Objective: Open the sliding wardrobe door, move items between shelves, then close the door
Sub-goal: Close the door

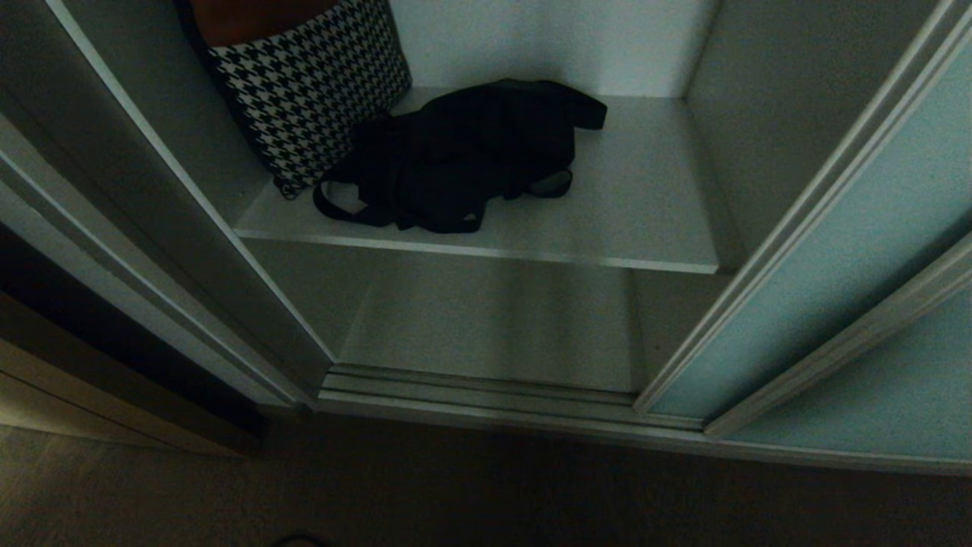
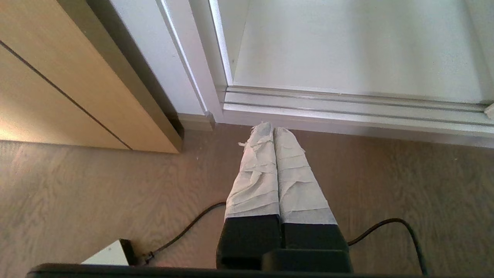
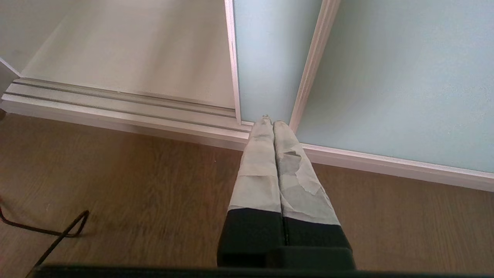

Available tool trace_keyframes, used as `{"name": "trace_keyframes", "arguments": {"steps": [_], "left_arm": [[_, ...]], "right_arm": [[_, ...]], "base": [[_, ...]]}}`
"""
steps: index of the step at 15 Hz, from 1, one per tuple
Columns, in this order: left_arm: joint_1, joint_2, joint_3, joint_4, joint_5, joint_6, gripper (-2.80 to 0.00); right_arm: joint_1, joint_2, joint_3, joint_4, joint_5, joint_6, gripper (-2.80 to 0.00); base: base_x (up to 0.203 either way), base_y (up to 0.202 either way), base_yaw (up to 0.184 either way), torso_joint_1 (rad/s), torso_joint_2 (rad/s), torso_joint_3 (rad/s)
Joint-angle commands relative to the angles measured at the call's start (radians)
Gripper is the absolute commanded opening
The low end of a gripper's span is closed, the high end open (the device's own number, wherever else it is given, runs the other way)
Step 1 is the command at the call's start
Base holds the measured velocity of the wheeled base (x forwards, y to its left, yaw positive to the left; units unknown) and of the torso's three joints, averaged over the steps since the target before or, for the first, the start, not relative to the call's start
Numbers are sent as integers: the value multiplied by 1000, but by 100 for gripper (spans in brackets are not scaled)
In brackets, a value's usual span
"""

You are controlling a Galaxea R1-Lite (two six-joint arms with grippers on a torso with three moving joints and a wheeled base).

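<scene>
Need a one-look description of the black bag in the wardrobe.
Look into the open wardrobe, at the upper shelf. The black bag lies slumped mid-shelf, straps looping toward the front edge. Beside it leans a houndstooth cushion; the bag is plain black and floppy.

This looks like a bedroom in a home, because a built-in wardrobe with a frosted sliding wardrobe door (image 1: 828,258) and white shelves (image 1: 638,228) stands on a wooden floor (image 2: 96,193), beside a beige wooden cabinet (image 2: 58,77).
</scene>
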Motion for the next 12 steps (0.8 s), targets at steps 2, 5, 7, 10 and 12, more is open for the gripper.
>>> {"name": "trace_keyframes", "arguments": {"steps": [2,5,7,10,12], "left_arm": [[-1,0,0,-3,2,-21,-280],[-1,0,0,-3,1,-18,-280],[-1,0,0,-3,-1,-18,-280],[0,0,0,-3,4,-35,-280],[0,0,0,-3,4,-35,-280]], "right_arm": [[0,-1,0,0,1,-1,-280],[0,-1,0,-1,1,-1,-280],[0,-1,0,-1,1,-3,-280],[0,-1,-29,-19,-30,-1,-280],[0,-1,-122,2,-80,0,-280]], "base": [[0,0,0,0,0,0],[0,0,0,0,0,0],[0,0,0,0,0,0],[0,0,0,0,0,0],[0,0,0,0,0,0]]}}
